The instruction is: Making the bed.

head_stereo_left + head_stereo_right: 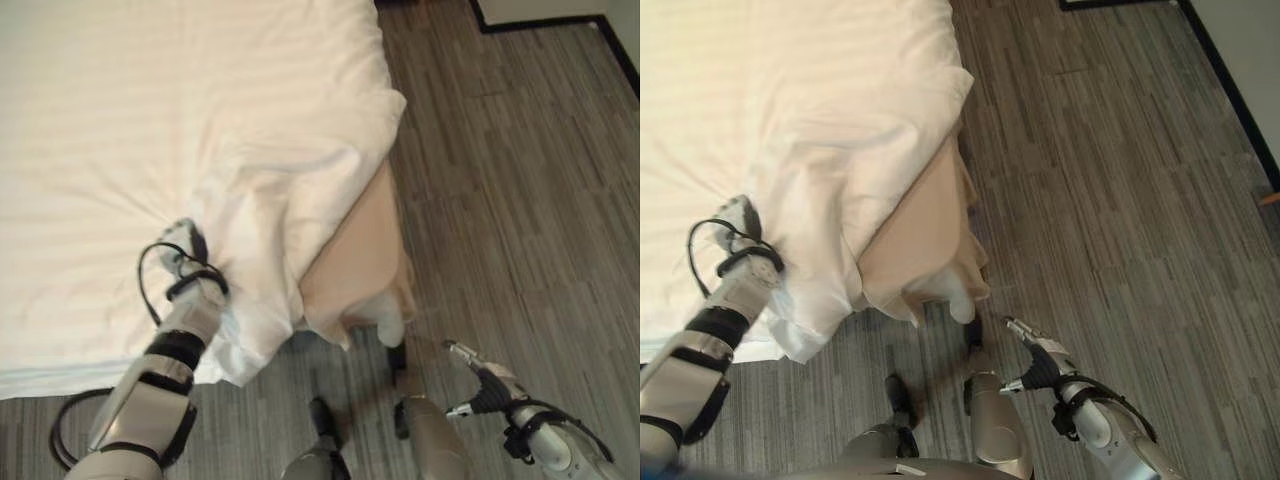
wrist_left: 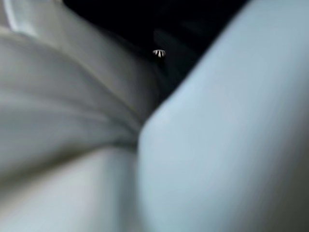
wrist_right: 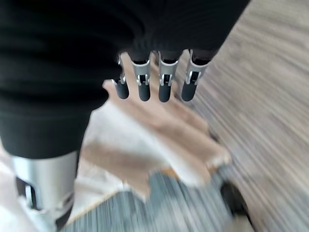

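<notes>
A white duvet (image 1: 290,180) lies bunched at the bed's near right corner, and its edge hangs over the side. Below it a tan bed skirt (image 1: 360,255) shows at that corner. My left hand (image 1: 183,252) is pushed into the duvet's fold at the near edge, with white cloth (image 2: 72,121) close against it in the left wrist view. My right hand (image 1: 1038,362) hangs over the floor to the right of the corner. Its fingers (image 3: 165,82) are straight and hold nothing, and the tan skirt (image 3: 159,140) lies beyond them.
The flat white bed surface (image 1: 100,140) spreads to the left. Grey wood-plank floor (image 1: 520,200) runs along the bed's right side and front. A dark baseboard (image 1: 540,22) marks the wall at the far right.
</notes>
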You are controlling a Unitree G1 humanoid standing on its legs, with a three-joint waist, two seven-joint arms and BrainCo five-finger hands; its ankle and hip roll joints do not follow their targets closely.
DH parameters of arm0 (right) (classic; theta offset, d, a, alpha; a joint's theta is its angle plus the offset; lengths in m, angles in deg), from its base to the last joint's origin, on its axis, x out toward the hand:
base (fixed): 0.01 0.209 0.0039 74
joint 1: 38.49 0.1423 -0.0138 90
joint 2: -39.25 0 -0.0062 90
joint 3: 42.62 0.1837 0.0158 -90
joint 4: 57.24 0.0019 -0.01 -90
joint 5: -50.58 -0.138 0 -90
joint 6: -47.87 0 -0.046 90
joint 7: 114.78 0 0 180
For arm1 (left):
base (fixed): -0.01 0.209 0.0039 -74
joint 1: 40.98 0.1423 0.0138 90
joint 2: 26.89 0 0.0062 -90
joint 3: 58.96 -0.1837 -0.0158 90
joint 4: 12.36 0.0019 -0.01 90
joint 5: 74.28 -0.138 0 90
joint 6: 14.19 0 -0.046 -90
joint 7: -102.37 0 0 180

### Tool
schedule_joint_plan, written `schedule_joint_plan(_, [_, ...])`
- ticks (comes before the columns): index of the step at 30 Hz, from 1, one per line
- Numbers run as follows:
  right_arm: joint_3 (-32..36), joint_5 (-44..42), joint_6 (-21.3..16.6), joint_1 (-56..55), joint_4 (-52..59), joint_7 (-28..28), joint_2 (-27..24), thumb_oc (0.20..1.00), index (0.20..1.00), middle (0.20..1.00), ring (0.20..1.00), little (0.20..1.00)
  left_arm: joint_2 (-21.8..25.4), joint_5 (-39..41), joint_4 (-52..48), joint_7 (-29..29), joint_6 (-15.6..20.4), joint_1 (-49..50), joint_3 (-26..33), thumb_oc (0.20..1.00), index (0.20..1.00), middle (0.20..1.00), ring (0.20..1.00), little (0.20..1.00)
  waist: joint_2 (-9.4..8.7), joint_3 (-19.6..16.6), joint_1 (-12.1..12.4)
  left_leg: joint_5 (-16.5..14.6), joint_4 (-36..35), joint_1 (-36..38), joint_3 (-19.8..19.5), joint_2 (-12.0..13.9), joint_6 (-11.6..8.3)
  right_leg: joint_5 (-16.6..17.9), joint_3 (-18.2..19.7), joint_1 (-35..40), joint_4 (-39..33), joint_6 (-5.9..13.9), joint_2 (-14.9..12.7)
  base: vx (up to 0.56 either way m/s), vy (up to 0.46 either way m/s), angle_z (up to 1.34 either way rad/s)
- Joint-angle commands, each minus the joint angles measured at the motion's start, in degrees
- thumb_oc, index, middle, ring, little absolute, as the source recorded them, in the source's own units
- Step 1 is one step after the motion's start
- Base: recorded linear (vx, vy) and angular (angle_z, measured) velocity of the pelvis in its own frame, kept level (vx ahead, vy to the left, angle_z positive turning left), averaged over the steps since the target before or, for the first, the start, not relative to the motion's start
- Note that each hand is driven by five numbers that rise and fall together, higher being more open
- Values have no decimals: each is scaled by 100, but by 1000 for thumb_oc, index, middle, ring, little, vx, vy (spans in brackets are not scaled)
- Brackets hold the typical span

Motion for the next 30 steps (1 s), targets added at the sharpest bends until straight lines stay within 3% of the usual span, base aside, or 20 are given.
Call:
schedule_joint_plan(1, [-444, 238, -10, 53, -285, 119, 41, 1000, 1000, 1000, 1000, 1000, -1240, -80, -939, 583, 1088, -160, -484, 200, 200, 200, 200, 200, 202, -408, -355, 51, 69, 362, -162, 62, -61, -694, 380, 942, 75, 535, -529, 55, 72, -34])
schedule_joint_plan(8, [-408, 57, 321, 198, -1495, 355, 556, 1000, 1000, 1000, 1000, 1000, -1950, 648, -2050, 1377, 1569, 404, -1272, 200, 200, 200, 200, 200, 43, -519, -399, -160, 69, 1030, 6, -86, 86, -632, 634, 1434, 75, 609, -586, 6, 76, -28])
schedule_joint_plan(12, [-505, -212, 592, 306, -3072, 515, 1067, 1000, 1000, 1000, 1000, 1000, -2438, 1442, -2145, 1893, 1701, 572, -2015, 200, 200, 200, 200, 200, -7, -458, -616, -297, 69, 1302, 216, -168, 198, -530, 997, 1477, 75, 688, -528, -31, 102, -30])
schedule_joint_plan(13, [-475, -417, 704, 417, -3959, 598, 1330, 1000, 1000, 1000, 1000, 1000, -2662, 1763, -2064, 2339, 1745, 657, -2509, 200, 200, 200, 200, 200, -11, -401, -772, -387, 69, 1437, 392, -222, 269, -477, 1256, 1452, 75, 736, -490, -40, 101, -70])
schedule_joint_plan(15, [-381, -621, 774, 491, -4500, 623, 1520, 1000, 1000, 1000, 1000, 1000, -2795, 1933, -1942, 2521, 1751, 661, -2730, 200, 200, 200, 200, 200, -2, -375, -850, -420, 69, 1497, 499, -256, 303, -443, 1413, 1413, 75, 761, -463, -24, 93, -71])
schedule_joint_plan(16, [-341, -720, 841, 579, -4947, 683, 1633, 1000, 1000, 1000, 1000, 1000, -2901, 2075, -1816, 2645, 1752, 670, -2906, 561, 561, 561, 561, 561, 15, -332, -918, -474, 69, 1563, 578, -287, 339, -426, 1554, 1392, 75, 777, -442, -5, 124, -87])
schedule_joint_plan(17, [-234, -862, 870, 632, -5246, 707, 1730, 1000, 1000, 1000, 1000, 1000, -3041, 2414, -1677, 2803, 1753, 734, -3084, 1000, 1000, 1000, 1000, 1000, 40, -295, -979, -504, 69, 1628, 682, -314, 364, -408, 1682, 1378, 75, 784, -420, -9, 110, -98])
schedule_joint_plan(19, [167, -1525, 898, 654, -5757, 664, 1904, 1000, 1000, 1000, 1000, 1000, -3273, 2902, -1296, 3053, 1699, 815, -3349, 1000, 1000, 1000, 1000, 1000, 100, -243, -1126, -529, 69, 1706, 772, -361, 394, -382, 1817, 1373, 75, 785, -409, 11, 84, -77])
schedule_joint_plan(22, [1111, -2733, 868, 559, -6361, 653, 1982, 1000, 1000, 1000, 1000, 1000, -3269, 2985, -1191, 3543, 1618, 1000, -3665, 1000, 1000, 1000, 1000, 1000, 227, -213, -1303, -573, 69, 1781, 794, -411, 421, -399, 1857, 1408, 75, 799, -445, 35, 52, -27])
schedule_joint_plan(26, [1678, -3214, 852, 330, -6666, 661, 1892, 1000, 1000, 1000, 1000, 1000, -3116, 3441, -1278, 3607, 1594, 1339, -3639, 1000, 1000, 1000, 1000, 1000, 339, -176, -1343, -572, 69, 1840, 741, -443, 431, -417, 1815, 1481, 75, 793, -504, 9, 13, 7])
schedule_joint_plan(30, [1835, -3154, 924, 217, -6999, 761, 1824, 1000, 1000, 1000, 1000, 1000, -3055, 3461, -1285, 3437, 1591, 1293, -3503, 1000, 1000, 1000, 1000, 1000, 329, -161, -1326, -536, 69, 1816, 656, -416, 408, -440, 1675, 1551, 75, 773, -531, -22, -28, 8])
